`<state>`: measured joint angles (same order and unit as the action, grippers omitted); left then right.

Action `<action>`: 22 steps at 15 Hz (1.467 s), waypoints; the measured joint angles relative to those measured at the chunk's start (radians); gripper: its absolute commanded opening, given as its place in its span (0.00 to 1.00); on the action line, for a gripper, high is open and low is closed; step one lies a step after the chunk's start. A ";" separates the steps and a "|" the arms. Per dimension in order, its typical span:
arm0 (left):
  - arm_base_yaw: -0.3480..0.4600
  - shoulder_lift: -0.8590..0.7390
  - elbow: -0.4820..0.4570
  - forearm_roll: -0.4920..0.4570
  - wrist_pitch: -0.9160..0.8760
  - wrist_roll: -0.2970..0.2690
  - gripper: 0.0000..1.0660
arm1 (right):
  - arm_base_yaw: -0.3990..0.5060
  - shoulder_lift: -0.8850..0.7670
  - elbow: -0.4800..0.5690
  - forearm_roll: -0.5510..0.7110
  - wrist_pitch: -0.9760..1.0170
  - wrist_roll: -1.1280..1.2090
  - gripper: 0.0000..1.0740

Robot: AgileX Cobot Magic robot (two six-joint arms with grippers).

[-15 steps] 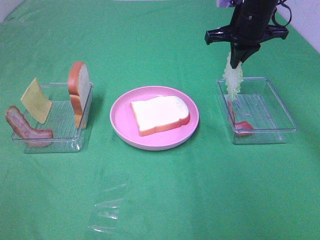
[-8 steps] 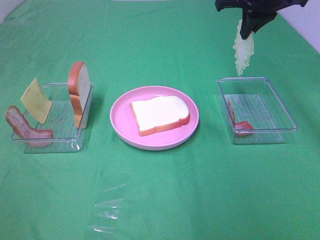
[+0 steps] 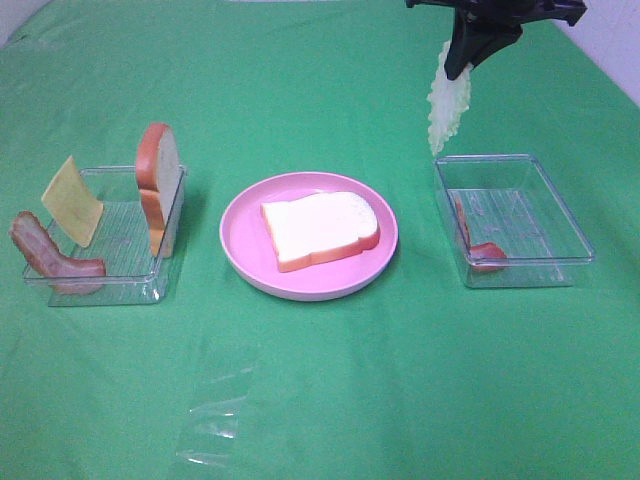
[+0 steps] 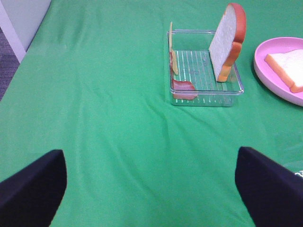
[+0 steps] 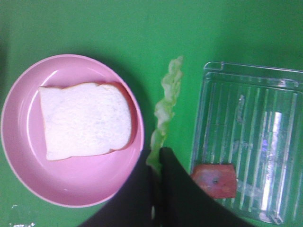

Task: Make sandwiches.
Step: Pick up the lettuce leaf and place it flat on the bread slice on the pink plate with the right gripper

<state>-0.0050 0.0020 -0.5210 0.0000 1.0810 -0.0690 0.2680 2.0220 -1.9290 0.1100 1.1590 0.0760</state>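
A white bread slice [image 3: 320, 229] [image 5: 85, 119] lies flat on the pink plate [image 3: 245, 240] [image 5: 71, 189] in the middle. High at the back right, my right gripper [image 3: 462, 58] [image 5: 155, 158] is shut on a pale green lettuce leaf [image 3: 447, 102] [image 5: 166, 104] that dangles just left of the right tray [image 3: 570, 225] [image 5: 279, 142], between tray and plate. A bacon strip [image 3: 480, 250] [image 5: 215, 179] lies in that tray. The left tray [image 3: 120, 255] [image 4: 208, 90] holds an upright bread slice [image 3: 158, 185] [image 4: 227, 42], a yellow cheese square [image 3: 72, 200] [image 4: 173, 54] and bacon [image 3: 50, 262] [image 4: 182, 87]. My left gripper [image 4: 151, 189] hangs open over bare cloth.
A green cloth [image 3: 400, 380] covers the whole table. A crumpled clear film [image 3: 215, 405] lies on the cloth near the front, ahead of the plate. A white wall edge shows at the back right corner.
My right gripper has lifted the lettuce leaf out of the right tray and carried it a little left toward the plate. The left arm has not moved.
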 measured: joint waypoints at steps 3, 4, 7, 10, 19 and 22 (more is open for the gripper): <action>0.000 0.000 0.000 0.000 0.000 0.000 0.83 | 0.086 0.007 0.000 0.012 -0.029 -0.008 0.00; 0.000 0.000 0.000 0.000 0.000 0.000 0.83 | 0.119 0.015 0.000 0.017 -0.040 -0.008 0.00; 0.000 0.000 0.000 0.000 0.000 0.000 0.83 | 0.239 0.073 0.000 0.040 -0.074 -0.008 0.00; 0.000 0.000 0.000 0.000 0.000 0.000 0.83 | 0.316 0.117 0.000 0.078 -0.112 -0.020 0.00; 0.000 0.000 0.000 0.000 0.000 0.000 0.83 | 0.350 0.161 0.000 0.071 -0.165 -0.059 0.00; 0.000 0.000 0.000 0.000 0.000 0.000 0.83 | 0.350 0.185 0.000 0.086 -0.203 -0.061 0.00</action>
<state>-0.0050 0.0020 -0.5210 0.0000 1.0810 -0.0690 0.6180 2.2070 -1.9290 0.1960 0.9560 0.0150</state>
